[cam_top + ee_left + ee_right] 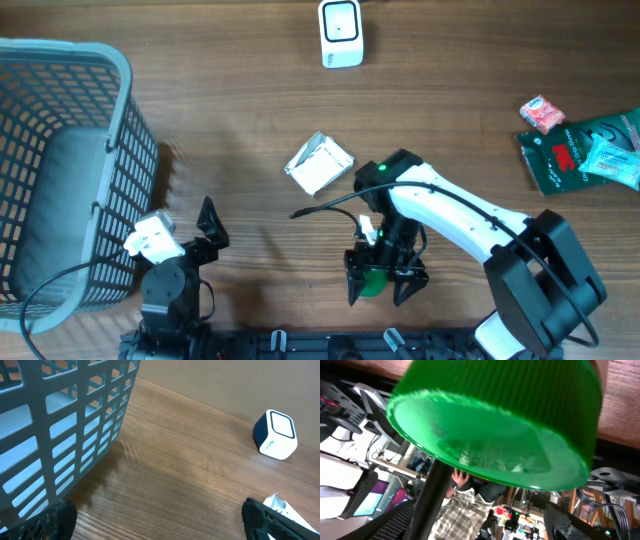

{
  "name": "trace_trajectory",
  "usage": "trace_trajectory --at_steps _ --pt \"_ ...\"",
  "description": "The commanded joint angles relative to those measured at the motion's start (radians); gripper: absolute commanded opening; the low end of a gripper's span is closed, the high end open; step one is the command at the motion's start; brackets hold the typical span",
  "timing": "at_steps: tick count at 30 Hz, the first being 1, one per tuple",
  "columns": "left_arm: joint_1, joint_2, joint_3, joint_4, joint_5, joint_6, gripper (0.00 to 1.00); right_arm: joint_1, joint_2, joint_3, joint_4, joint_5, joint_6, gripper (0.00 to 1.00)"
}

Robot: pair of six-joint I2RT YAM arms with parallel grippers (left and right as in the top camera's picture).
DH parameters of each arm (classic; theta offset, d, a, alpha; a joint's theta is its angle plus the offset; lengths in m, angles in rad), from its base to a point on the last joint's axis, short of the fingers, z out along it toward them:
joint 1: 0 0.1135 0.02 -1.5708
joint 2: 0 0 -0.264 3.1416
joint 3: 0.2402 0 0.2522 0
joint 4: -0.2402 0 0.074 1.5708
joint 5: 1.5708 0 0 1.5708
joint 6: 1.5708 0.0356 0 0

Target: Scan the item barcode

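Note:
A green round-lidded item (373, 283) lies near the table's front edge, between the spread fingers of my right gripper (386, 284). In the right wrist view its green lid (495, 425) fills the upper frame. Both fingertips (572, 527) stand wide apart and clear of it, so the gripper is open. No barcode shows on it. The white scanner (341, 33) stands at the table's far edge, also in the left wrist view as the scanner (275, 435). My left gripper (192, 238) is open beside the basket, with only bare wood between its fingers (262, 520).
A grey mesh basket (60, 170) fills the left side and looms close in the left wrist view (60, 425). A white crumpled packet (319, 163) lies mid-table. At the right edge are a small red-white packet (543, 113) and a green pouch (570, 155).

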Motion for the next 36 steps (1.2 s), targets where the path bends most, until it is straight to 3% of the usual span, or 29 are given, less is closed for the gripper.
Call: trace_trajectory --at_steps 1,3,6,11,14,16,26,36 --pt "-0.001 -0.007 -0.002 0.002 -0.006 -0.005 1.0 -0.003 0.005 0.021 0.053 -0.02 -0.016 0.93" --pt "-0.001 -0.007 -0.002 0.002 -0.006 -0.006 1.0 -0.003 0.005 0.021 0.088 -0.019 -0.015 1.0" --pt "-0.001 -0.007 -0.002 0.002 -0.006 -0.005 1.0 -0.003 0.005 0.073 0.069 0.042 -0.019 1.0" --pt "-0.001 -0.007 -0.002 0.002 -0.006 -0.005 1.0 -0.003 0.002 0.391 -0.171 0.174 -0.018 1.0" --pt "-0.001 -0.007 -0.002 0.002 -0.006 -0.005 1.0 -0.003 -0.04 0.551 -0.167 0.152 -0.018 1.0" --pt "-0.001 -0.007 -0.002 0.002 -0.006 -0.005 1.0 -0.003 -0.055 0.636 -0.154 0.282 0.039 1.0" --pt "-0.001 -0.007 -0.002 0.002 -0.006 -0.005 1.0 -0.003 -0.092 0.668 0.135 0.35 0.108 1.0" --pt "-0.001 -0.007 -0.002 0.002 -0.006 -0.005 1.0 -0.003 -0.281 0.667 0.086 0.496 0.13 1.0"
